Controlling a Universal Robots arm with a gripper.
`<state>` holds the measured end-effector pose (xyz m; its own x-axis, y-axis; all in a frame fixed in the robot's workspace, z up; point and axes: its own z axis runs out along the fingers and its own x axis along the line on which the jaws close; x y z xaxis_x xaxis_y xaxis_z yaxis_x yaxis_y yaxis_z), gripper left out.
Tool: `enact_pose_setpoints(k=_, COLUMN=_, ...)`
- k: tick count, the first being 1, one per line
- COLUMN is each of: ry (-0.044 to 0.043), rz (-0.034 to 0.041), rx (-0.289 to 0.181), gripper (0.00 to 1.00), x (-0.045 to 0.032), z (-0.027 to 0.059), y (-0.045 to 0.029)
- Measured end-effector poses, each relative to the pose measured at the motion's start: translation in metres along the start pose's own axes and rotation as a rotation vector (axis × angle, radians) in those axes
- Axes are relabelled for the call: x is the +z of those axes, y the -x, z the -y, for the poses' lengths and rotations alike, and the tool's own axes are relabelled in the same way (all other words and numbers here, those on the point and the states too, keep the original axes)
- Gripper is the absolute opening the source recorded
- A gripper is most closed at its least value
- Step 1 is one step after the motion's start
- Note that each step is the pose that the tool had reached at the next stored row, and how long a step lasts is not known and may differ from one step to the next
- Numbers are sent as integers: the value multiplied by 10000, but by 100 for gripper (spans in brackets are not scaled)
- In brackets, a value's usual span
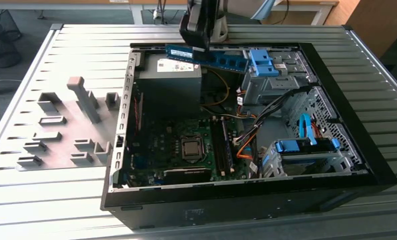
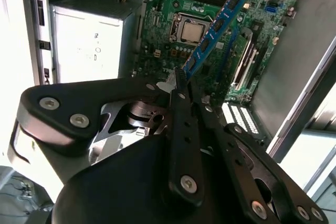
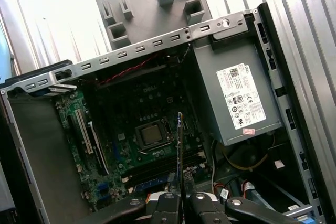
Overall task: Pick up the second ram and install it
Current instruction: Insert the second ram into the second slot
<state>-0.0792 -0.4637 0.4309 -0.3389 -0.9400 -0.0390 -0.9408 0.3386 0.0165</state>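
Note:
The second ram (image 1: 208, 55), a thin blue stick with black chips, hangs level above the far end of the open computer case (image 1: 358, 165), over the grey power supply (image 1: 168, 80). My gripper (image 1: 200, 49) is shut on it near its middle. In the second wrist view the ram (image 2: 218, 24) juts out from my gripper (image 2: 181, 85) above the green motherboard (image 2: 163, 24). The first wrist view shows the ram (image 3: 180, 145) edge-on, rising from my gripper (image 3: 181, 196) over the long memory slots (image 3: 157, 170) beside the processor socket (image 3: 152, 136).
A grey fixture plate (image 1: 62, 135) with upright blocks lies on the slatted table at the exterior view's left of the case. Blue drive brackets (image 1: 262, 62), a drive cage (image 1: 305, 150) and loose orange cables (image 1: 245, 142) crowd the case's other side.

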Motion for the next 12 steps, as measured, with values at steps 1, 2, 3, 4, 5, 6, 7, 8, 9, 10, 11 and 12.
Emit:
enact_pose_setpoints(k=1, ry=-4, rz=2, rx=99, gripper=14, x=1, z=0, y=0)
enact_pose_setpoints(k=2, ry=-8, rz=4, rx=201, gripper=14, x=2, z=0, y=0)
enact_pose_setpoints(k=3, ry=-11, rz=5, rx=304, gripper=14, x=3, z=0, y=0)
enact_pose_setpoints(k=4, ry=-15, rz=6, rx=403, gripper=14, x=3, z=0, y=0)
enact_pose_setpoints(k=5, ry=-19, rz=8, rx=498, gripper=14, x=4, z=0, y=0)
enact_pose_setpoints(k=6, ry=-22, rz=10, rx=587, gripper=14, x=5, z=0, y=0)
enact_pose_setpoints(k=7, ry=-26, rz=11, rx=671, gripper=14, x=5, z=0, y=0)
enact_pose_setpoints(k=8, ry=-29, rz=13, rx=759, gripper=14, x=6, z=0, y=0)
enact_pose_setpoints(k=9, ry=-33, rz=14, rx=841, gripper=14, x=6, z=0, y=0)
enact_pose_setpoints(k=10, ry=-36, rz=15, rx=922, gripper=14, x=7, z=0, y=0)
enact_pose_setpoints(k=11, ry=-39, rz=17, rx=1006, gripper=14, x=7, z=0, y=0)
enact_pose_setpoints(k=12, ry=-43, rz=18, rx=1097, gripper=14, x=8, z=0, y=0)
